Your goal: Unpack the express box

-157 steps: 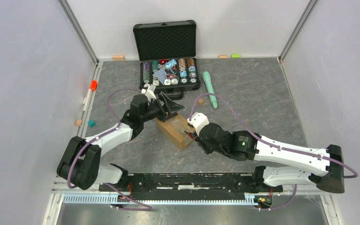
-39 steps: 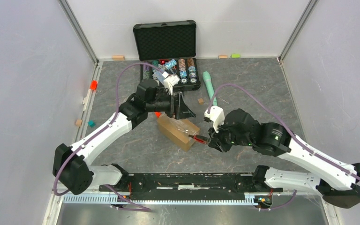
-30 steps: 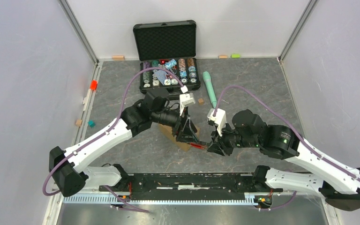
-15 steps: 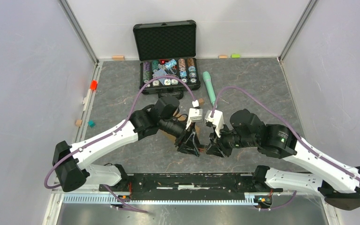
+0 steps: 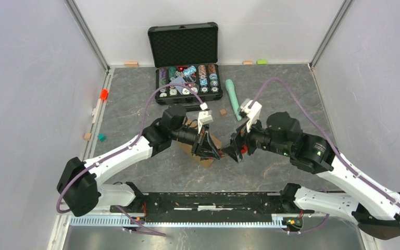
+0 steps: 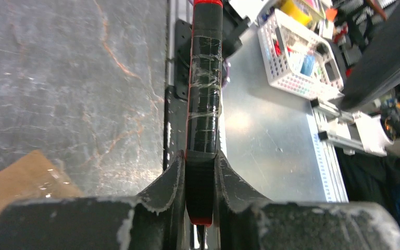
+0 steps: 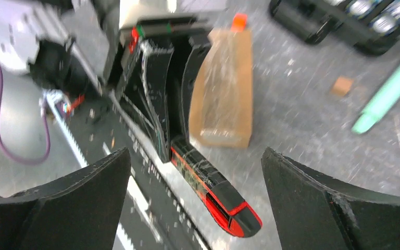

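The left gripper point(image 5: 212, 151) is clamped on one end of a taped black-and-red cutter point(image 6: 204, 104). The right gripper point(image 5: 233, 151) stands wide and holds nothing, just beside the cutter's free end. The box point(image 7: 224, 88) lies near the middle of the bench point(image 5: 291, 104), right behind the left gripper. Best now would be to bring the cutter to the top tape seam and cut shallow. The free gripper could steady a box side, clear of the cut.

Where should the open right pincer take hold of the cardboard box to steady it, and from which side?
Likely across the narrow width of the express box, at the end nearest the right pincer, coming down from above. The box lies flat and long, its taped top up, and that end is clear; the left pincer, shut on the black-and-red tool, crowds one long side.
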`<state>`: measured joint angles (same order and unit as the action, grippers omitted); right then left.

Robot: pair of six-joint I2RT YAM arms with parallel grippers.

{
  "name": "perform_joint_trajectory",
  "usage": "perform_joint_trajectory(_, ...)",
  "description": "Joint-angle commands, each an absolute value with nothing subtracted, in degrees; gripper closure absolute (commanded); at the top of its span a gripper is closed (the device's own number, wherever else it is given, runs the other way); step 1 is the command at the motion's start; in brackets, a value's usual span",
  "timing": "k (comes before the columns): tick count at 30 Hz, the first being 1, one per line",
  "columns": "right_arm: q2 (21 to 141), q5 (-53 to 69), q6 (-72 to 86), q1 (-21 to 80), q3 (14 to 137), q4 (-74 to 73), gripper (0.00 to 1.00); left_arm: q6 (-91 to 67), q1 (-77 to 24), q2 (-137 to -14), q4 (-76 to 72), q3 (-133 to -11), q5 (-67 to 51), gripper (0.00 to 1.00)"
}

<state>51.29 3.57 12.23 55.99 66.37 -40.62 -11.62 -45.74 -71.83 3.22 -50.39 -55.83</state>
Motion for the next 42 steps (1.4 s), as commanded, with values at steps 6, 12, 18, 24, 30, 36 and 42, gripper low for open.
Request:
perform_joint_trajectory(6,45.11,1.54,15.53,46.52,62.18,-17.43,0.02,-40.74,-38.04,-69.69,-40.49,-42.67,-59.05,0.98)
perform_joint_trajectory(12,46.40,16.18,18.91,39.44,59.09,-8.08,0.02,-43.70,-37.42,-70.36,-45.07,-43.06,-57.99,0.98)
perform_joint_trajectory(18,47.41,28.33,29.30,36.39,51.95,7.59,0.12,-45.05,-37.01,-71.21,-47.64,-43.85,-55.31,0.98)
perform_joint_trajectory(24,47.59,30.44,40.81,36.41,42.90,25.36,0.23,-45.97,-37.07,-72.48,-48.15,-44.74,-54.13,0.98)
perform_joint_trajectory(30,48.33,28.45,43.62,36.47,40.07,30.31,0.40,-45.16,-37.05,-72.26,-45.95,-44.18,-53.44,0.98)
perform_joint_trajectory(36,50.11,28.23,44.87,36.54,38.41,32.43,0.62,-44.45,-37.26,-71.46,-43.99,-43.44,-52.17,0.98)
perform_joint_trajectory(42,48.98,23.25,39.19,36.64,38.59,26.76,1.00,-38.53,-37.29,-69.69,-26.25,-44.54,-45.89,0.65)
